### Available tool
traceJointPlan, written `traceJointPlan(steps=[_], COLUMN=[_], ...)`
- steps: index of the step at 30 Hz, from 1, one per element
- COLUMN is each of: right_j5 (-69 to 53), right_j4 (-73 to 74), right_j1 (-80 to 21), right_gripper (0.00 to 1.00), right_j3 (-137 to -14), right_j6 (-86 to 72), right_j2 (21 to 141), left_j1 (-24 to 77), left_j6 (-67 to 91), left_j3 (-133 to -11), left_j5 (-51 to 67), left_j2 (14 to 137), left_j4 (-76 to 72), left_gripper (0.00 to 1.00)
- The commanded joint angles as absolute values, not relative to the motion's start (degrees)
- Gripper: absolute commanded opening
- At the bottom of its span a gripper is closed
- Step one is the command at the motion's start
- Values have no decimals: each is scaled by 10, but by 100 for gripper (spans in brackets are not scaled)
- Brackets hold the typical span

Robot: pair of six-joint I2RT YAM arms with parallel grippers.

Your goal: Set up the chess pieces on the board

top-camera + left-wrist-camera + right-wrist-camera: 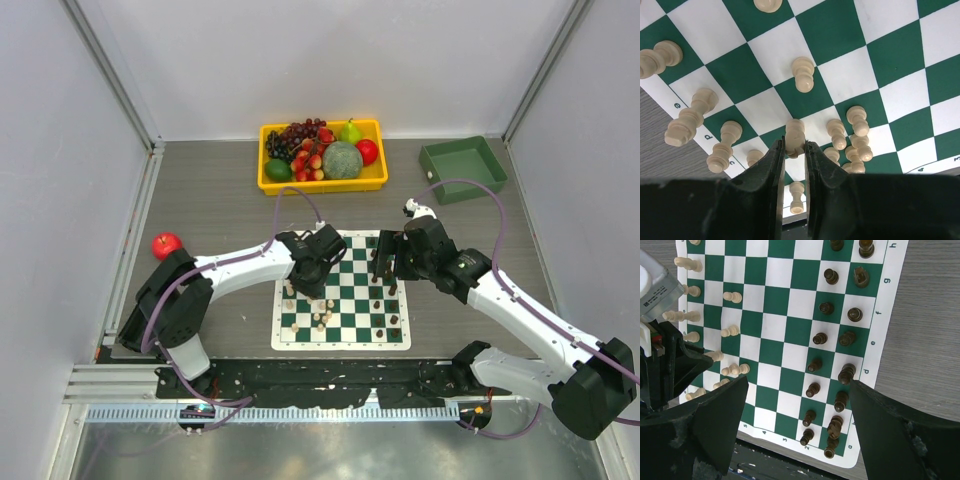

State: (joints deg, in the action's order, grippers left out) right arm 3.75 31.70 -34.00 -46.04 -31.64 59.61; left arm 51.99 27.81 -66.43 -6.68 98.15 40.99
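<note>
Fingers (771, 170) pinching cream pawn (795, 134), upright, near board (840, 30) edge

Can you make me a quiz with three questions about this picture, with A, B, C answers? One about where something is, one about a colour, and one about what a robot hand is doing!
1. Where is the lone red apple?
A) in the green bin
B) on the table, left of the board
C) on the board

2. What colour is the pawn between the left gripper's fingers?
A) dark brown
B) red
C) cream

3. How is the right gripper?
A) open, holding nothing
B) shut on a dark piece
C) shut on a grape

Answers:
1 B: it sits on the bare table, off the board's left side.
2 C: the left wrist view shows a cream piece pinched between the fingers.
3 A: its fingers stand wide apart above the board with nothing between them.
</note>
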Motion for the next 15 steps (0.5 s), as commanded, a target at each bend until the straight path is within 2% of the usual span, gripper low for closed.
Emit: traceJointPlan(steps=[1, 15], right_j5=[47, 46], right_j4=[306, 305], right_j1=[-338, -338], right_gripper=[89, 88], right_j3=[-462, -462], right_j6=[-317, -317], right_j2=[587, 586], left_j1=[518, 518], left_j6=[269, 263], left_j3=[-683, -700], left_j5=[-57, -74], left_j2=[984, 919], left_j4=[407, 439], left_gripper=[17, 15])
